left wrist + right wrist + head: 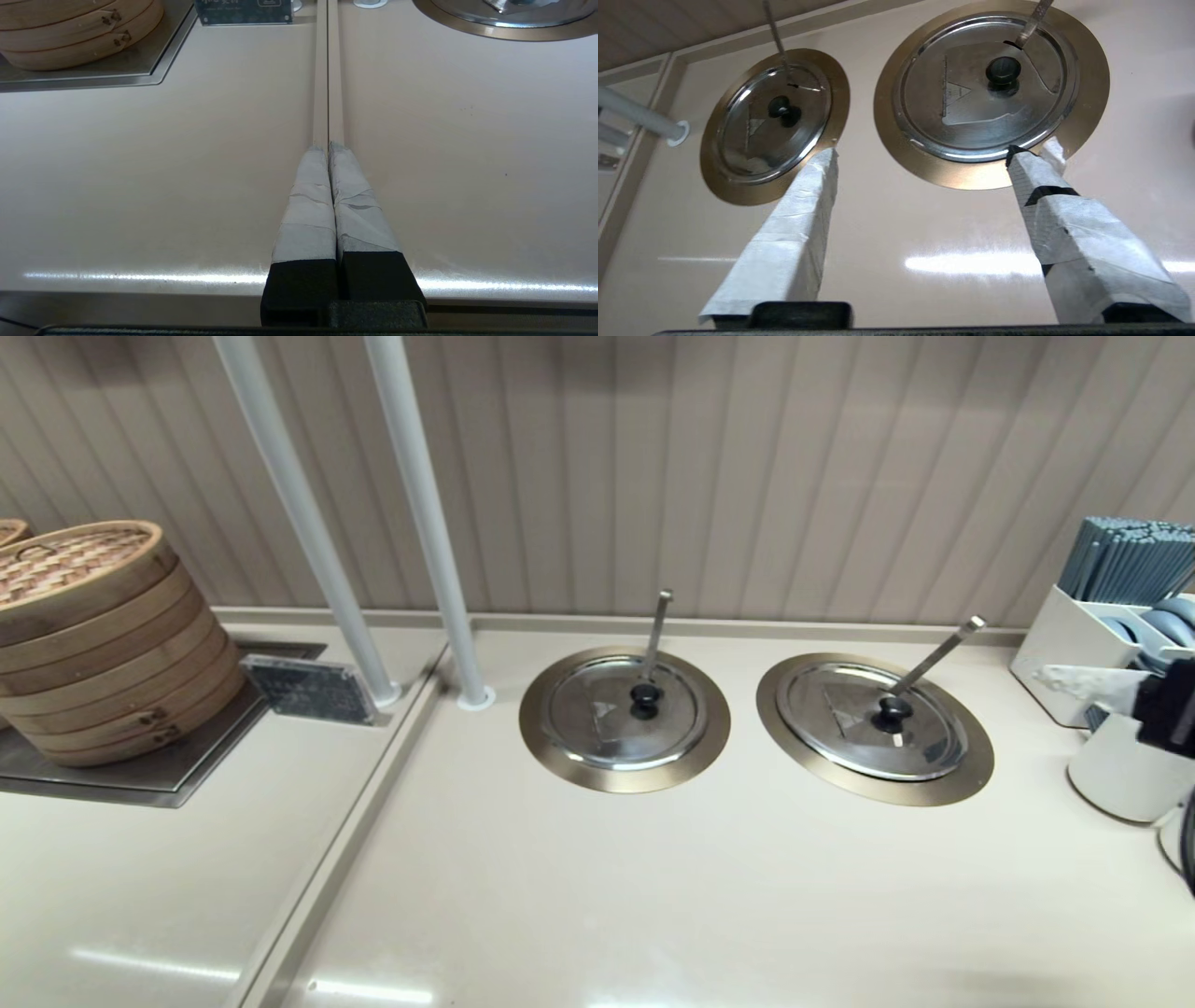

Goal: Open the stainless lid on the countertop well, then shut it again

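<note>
The stainless lid lies shut on the right-hand countertop well, whose bronze rim rings it. It has a black knob and a ladle handle slanting up to the right. In the right wrist view the same lid and its knob lie beyond the fingertips. My right gripper is open and empty, hovering off the well's right side, apart from the lid. My left gripper is shut on nothing, low over the counter's groove, and is out of the head view.
A twin lid with a nearly upright ladle handle covers the left well. Two white poles rise to the left of it. A bamboo steamer stack and a small sign stand far left. A white utensil caddy and cup crowd the right edge.
</note>
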Tool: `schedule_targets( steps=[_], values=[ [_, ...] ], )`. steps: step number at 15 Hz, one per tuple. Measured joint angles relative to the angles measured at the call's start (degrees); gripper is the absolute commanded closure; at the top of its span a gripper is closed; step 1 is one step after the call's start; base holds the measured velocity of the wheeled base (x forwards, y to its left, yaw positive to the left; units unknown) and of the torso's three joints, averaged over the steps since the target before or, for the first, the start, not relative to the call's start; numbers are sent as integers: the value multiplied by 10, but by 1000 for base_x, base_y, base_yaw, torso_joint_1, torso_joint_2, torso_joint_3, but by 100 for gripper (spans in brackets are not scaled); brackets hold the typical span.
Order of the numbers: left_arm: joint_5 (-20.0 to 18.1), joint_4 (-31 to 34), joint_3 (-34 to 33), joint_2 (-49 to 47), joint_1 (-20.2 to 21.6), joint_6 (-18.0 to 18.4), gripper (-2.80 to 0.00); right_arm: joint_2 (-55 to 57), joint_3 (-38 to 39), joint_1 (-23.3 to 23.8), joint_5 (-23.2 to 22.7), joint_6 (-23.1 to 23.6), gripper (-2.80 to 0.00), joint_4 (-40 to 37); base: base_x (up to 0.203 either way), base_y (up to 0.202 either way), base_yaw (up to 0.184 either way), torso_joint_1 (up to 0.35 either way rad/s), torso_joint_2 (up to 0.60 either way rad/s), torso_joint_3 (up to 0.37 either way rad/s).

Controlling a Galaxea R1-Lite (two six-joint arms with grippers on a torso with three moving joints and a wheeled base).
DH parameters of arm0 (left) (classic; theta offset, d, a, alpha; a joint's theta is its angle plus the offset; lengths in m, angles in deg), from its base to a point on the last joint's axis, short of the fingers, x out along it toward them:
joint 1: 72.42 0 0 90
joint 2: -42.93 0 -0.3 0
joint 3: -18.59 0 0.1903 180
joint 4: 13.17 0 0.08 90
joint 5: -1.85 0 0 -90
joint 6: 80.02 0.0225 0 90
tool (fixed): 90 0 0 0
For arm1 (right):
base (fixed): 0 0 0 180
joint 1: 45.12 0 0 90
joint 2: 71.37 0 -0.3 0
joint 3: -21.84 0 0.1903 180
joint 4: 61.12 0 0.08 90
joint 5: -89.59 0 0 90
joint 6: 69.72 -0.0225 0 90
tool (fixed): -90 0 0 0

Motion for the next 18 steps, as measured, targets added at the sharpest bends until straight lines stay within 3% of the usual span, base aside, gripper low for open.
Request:
schedule_targets(
  steps=[7,8,10,12,14,15,16,18],
  values=[
    [0,0,0,0,0,0,0,-330,86,-32,-23,63,0,-174,0,0,0,0,0,0],
    [0,0,0,0,0,0,0,-359,99,-32,-21,87,0,-184,0,0,0,0,0,0],
    [0,0,0,0,0,0,0,-416,127,-29,5,186,0,-199,0,0,0,0,0,0],
    [0,0,0,0,0,0,0,-462,159,-25,64,279,0,-199,0,0,0,0,0,0],
    [0,0,0,0,0,0,0,-480,195,-24,111,275,0,-170,0,0,0,0,0,0],
    [0,0,0,0,0,0,0,-487,229,-23,117,236,0,-136,0,0,0,0,0,0],
    [0,0,0,0,0,0,0,-490,270,-23,111,202,0,-94,0,0,0,0,0,0],
    [0,0,0,0,0,0,0,-498,346,-26,75,216,0,-14,0,0,0,0,0,0]
  ],
)
